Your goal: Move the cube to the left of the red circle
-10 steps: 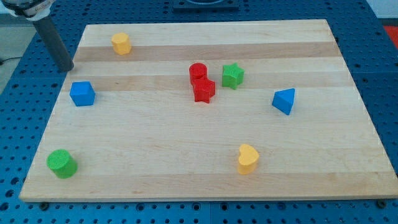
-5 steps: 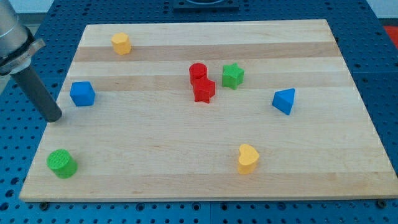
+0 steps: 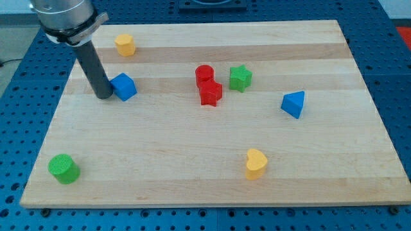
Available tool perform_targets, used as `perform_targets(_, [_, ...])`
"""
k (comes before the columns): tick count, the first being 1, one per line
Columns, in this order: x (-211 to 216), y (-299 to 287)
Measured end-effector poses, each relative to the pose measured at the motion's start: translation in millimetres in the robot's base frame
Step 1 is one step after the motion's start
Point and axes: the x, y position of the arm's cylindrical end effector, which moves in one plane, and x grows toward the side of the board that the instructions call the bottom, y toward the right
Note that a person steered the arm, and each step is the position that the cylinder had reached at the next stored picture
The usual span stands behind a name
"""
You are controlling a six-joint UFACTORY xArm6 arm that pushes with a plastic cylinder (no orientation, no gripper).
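Note:
The blue cube [image 3: 124,86] lies on the wooden board [image 3: 212,160], left of centre. My tip [image 3: 104,96] touches the cube's left side. The red circle, a red cylinder [image 3: 204,74], stands near the board's middle, well to the right of the cube. A red star block [image 3: 210,94] sits right below the cylinder, touching it.
A green star [image 3: 240,77] stands right of the red cylinder. A yellow hexagonal block [image 3: 125,45] is at the top left, a green cylinder [image 3: 63,168] at the bottom left, a blue triangular block [image 3: 293,104] at the right, a yellow heart [image 3: 255,163] at the bottom.
My tip swung down past the board's left edge, then came in behind the blue cube and pushed it to the right, toward the red cylinder. The other blocks have not moved.

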Motion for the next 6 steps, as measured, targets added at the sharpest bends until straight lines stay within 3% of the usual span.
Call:
perform_targets(3, [-6.4, 119.2])
perform_targets(5, [-17.9, 35.0])
perform_targets(6, [-30.6, 77.2])
